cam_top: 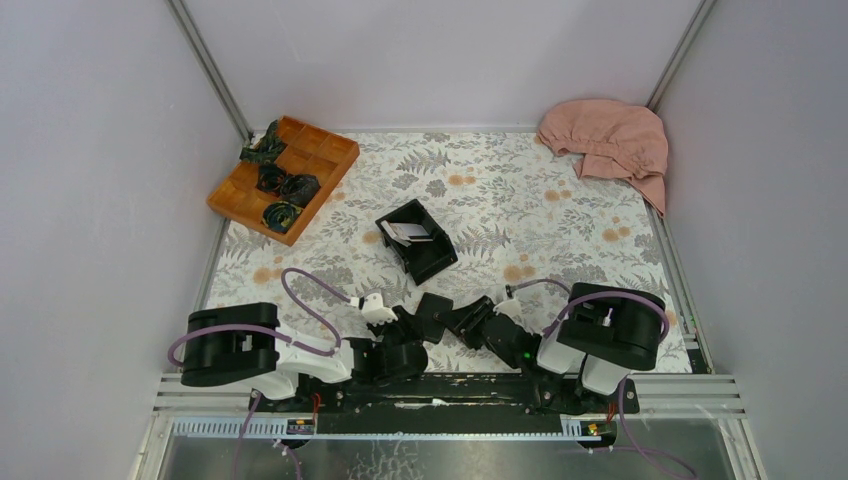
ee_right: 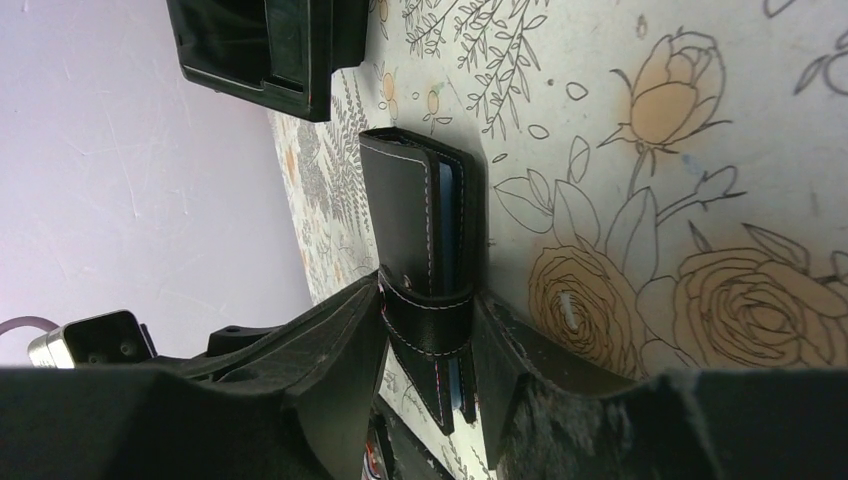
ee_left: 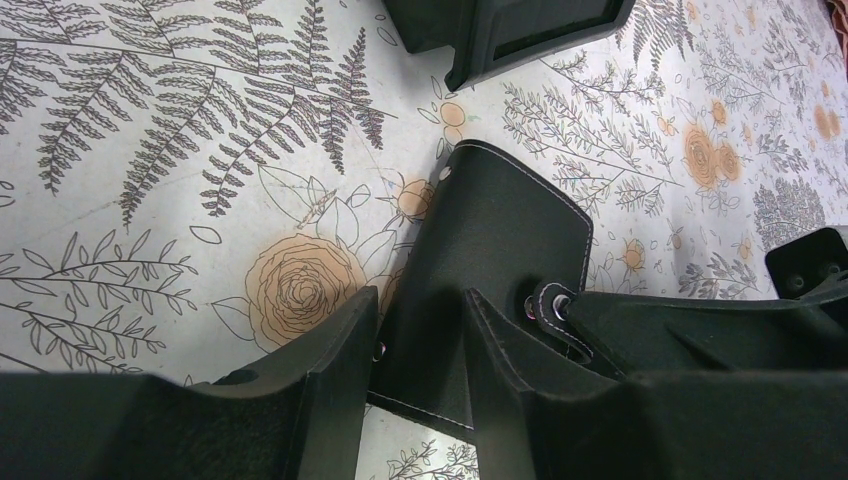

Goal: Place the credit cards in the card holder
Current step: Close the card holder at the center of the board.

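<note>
1. Surface [cam_top: 560, 210]: flat, covered in a fern-and-rose print, carrying all items below.
2. Pink cloth [cam_top: 610, 140]: crumpled, far right corner.
3. Orange tray [cam_top: 232, 195]: compartmented, far left corner, with dark bundles [cam_top: 285, 185] in several cells.
4. Black box [cam_top: 430, 258]: rigid, open-topped, near the middle of the surface, well apart from tray and cloth.
5. Left pincer [cam_top: 412, 325] [ee_left: 420, 310]: low near the front edge, fingers pressed on either side of the card holder.
6. Right pincer [cam_top: 470, 322] [ee_right: 430, 300]: facing the left one, pinching the same holder across its clasp strap.
7. Card holder [cam_top: 434, 314] [ee_left: 500, 220] [ee_right: 410, 200]: black bifold with pale stitching, folded shut, a blue-grey inner edge showing. It sits between the two pincers, just in front of the box. Whether it touches the surface cannot be told.
8. Credit cards [cam_top: 411, 232]: white to pale grey, lying inside the black box.
</note>
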Controlling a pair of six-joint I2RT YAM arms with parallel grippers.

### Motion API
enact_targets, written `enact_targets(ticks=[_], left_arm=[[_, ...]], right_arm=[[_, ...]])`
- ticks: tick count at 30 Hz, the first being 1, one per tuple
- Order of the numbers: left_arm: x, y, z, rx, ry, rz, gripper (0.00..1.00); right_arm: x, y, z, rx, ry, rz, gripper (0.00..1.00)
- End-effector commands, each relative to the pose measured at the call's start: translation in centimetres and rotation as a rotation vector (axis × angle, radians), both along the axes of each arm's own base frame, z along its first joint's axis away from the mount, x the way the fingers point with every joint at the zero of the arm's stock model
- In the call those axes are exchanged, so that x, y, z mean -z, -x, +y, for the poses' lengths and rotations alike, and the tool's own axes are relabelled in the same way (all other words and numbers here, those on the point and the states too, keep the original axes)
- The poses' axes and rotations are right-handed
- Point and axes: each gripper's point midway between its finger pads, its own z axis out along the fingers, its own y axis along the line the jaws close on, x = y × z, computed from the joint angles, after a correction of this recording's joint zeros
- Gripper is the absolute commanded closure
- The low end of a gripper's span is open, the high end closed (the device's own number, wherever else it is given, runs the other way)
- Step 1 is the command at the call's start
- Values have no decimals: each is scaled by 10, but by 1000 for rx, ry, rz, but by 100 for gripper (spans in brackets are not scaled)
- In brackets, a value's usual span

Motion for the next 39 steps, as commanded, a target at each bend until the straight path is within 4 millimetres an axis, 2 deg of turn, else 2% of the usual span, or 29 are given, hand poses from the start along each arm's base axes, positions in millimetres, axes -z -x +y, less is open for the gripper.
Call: enact_targets(ticks=[1,8,24,39], left_arm=[[28,15,18,51,-104,77,55],[27,15,17,53,-103,75,55],[26,14,16,54,-103,74,55],[27,15,16,55,-102,75,56]], right_arm=[[30,5,-12,-12,160,17,54],[37,8,-9,-36,186,35,54],[39,8,-9,-37,201,38,57],[46,12,1,-75,205,60,59]])
